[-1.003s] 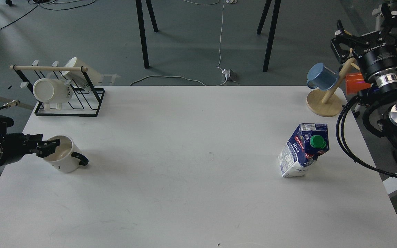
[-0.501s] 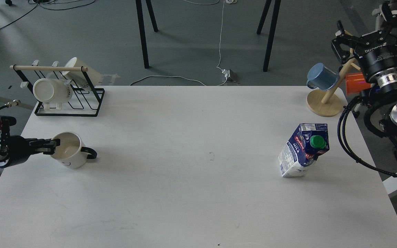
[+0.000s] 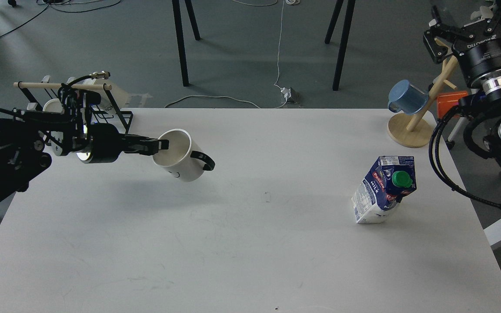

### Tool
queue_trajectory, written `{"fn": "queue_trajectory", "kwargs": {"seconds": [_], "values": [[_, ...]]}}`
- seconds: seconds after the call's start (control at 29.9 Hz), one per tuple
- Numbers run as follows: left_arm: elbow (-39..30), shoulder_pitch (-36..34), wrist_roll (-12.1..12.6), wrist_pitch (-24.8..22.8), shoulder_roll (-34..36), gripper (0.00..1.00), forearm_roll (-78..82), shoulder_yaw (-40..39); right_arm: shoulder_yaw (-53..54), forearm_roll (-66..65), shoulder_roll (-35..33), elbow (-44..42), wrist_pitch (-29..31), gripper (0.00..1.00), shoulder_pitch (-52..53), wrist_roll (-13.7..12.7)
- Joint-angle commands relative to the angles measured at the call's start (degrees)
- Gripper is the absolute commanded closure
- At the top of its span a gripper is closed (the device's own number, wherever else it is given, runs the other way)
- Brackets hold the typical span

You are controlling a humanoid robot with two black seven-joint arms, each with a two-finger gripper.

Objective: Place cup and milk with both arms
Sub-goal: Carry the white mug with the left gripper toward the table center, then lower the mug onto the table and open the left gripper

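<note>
One gripper, the left gripper (image 3: 160, 146), has carried the cup (image 3: 179, 155) inward, clamped on its rim; the right gripper (image 3: 463, 21) spreads empty.

Your left arm has carried the cup toward the table's middle; the right gripper has drifted up.

A second ago the cup (image 3: 182, 155) sat near the table's (image 3: 242, 243) left edge, pinched at its rim by your left gripper (image 3: 160, 146). Now it hangs clear of the surface in that same pinch, tilted, handle pointing right, just right of the rack (image 3: 115, 119). The arm now hides the rack's front mug. Your right gripper (image 3: 465, 21) has moved up, toward the view's top edge.
</note>
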Motion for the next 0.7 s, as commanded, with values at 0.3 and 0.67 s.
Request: {"fn": "queue_trajectory", "kwargs": {"seconds": [0.3,0.67], "values": [[1.0,-0.5,19.6,-0.1,-19.7,0.93,9.6,2.1,-1.5,0.0,0.0,-1.6,0.0,0.01,5.1,-0.2],[1.0,1.6,20.3,-0.1,-23.0,0.85,16.6,5.0,-1.7,0.0,-1.1,-1.3,0.0,0.01,4.7,-0.2]]}}
